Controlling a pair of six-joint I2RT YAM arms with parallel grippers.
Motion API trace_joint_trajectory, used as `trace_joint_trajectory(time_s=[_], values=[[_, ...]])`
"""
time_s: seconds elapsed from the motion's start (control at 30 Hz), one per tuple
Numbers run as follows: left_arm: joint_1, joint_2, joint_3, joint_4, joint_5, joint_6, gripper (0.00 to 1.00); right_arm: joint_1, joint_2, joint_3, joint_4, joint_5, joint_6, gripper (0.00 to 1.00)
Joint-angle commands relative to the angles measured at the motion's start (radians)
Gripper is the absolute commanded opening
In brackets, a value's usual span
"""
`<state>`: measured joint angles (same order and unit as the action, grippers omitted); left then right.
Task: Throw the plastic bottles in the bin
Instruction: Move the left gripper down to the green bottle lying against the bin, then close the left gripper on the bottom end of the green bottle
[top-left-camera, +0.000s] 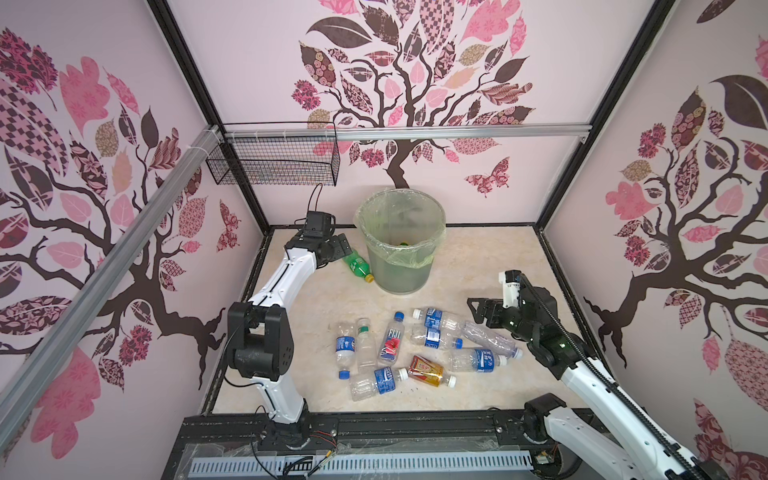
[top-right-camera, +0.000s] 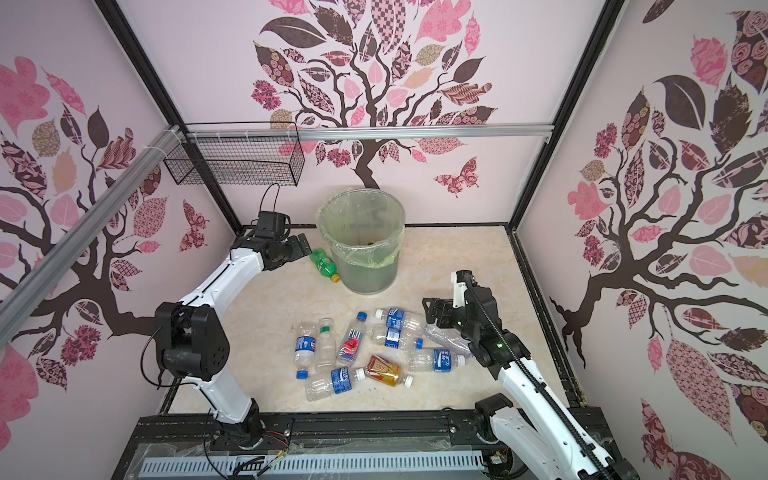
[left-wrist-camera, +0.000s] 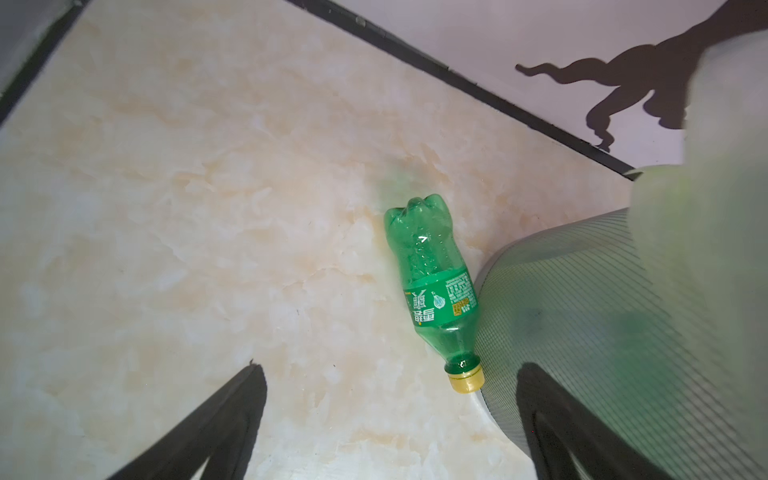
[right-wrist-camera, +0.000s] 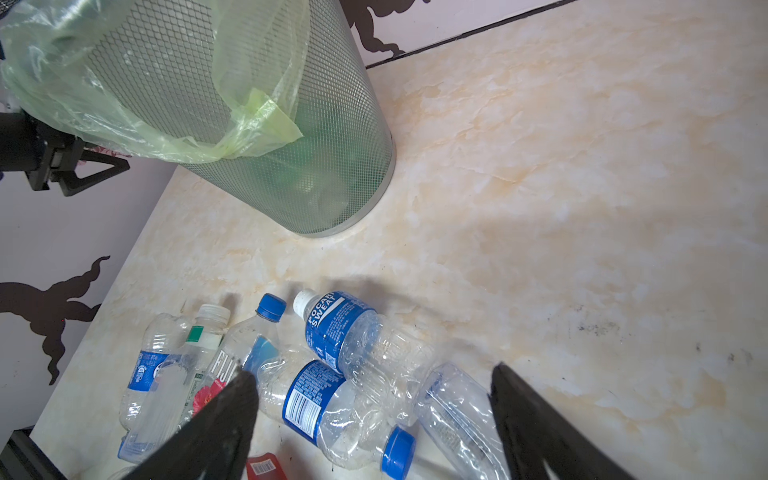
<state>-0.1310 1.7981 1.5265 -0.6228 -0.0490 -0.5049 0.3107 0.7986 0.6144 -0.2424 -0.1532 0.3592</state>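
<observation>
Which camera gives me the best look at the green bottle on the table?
The left wrist view: the green bottle lies whole and large there, label and yellow cap clear, beside the bin. Both top views show it small, by the bin's base. The right wrist view does not show it.

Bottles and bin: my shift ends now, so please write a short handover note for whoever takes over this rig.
Left claw: open, empty, above the green bottle, which lies on the floor against the bin.
Right claw: open, empty, over the right edge of the bottle pile.
Done: something green and yellow shows inside the bin, likely bottles; count unclear.
Left: the green bottle and nine in the pile, the amber bottle included.
</observation>
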Motion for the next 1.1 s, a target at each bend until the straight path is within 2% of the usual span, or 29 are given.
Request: trace_joint_trajectory(time_s=[0.0,0.33,0.8,1.07], values=[[-0.005,0.065,0.098,-0.007,0.093,-0.043,0.98,-0.004,-0.010,0.035,-0.015,0.001,-0.003,0.90],[-0.005,0.240,0.197,0.001,0.189,-0.138,0.96,-0.004,-0.017,0.038,-0.020,-0.006,-0.005,0.90],[-0.012,0.387,0.214,0.019,0.233,-0.138,0.91,-0.004,-0.017,0.037,-0.021,-0.011,0.001,0.90],[-0.016,0.436,0.216,0.003,0.222,-0.128,0.81,-0.004,-0.026,0.043,-0.024,-0.015,0.018,0.89]])
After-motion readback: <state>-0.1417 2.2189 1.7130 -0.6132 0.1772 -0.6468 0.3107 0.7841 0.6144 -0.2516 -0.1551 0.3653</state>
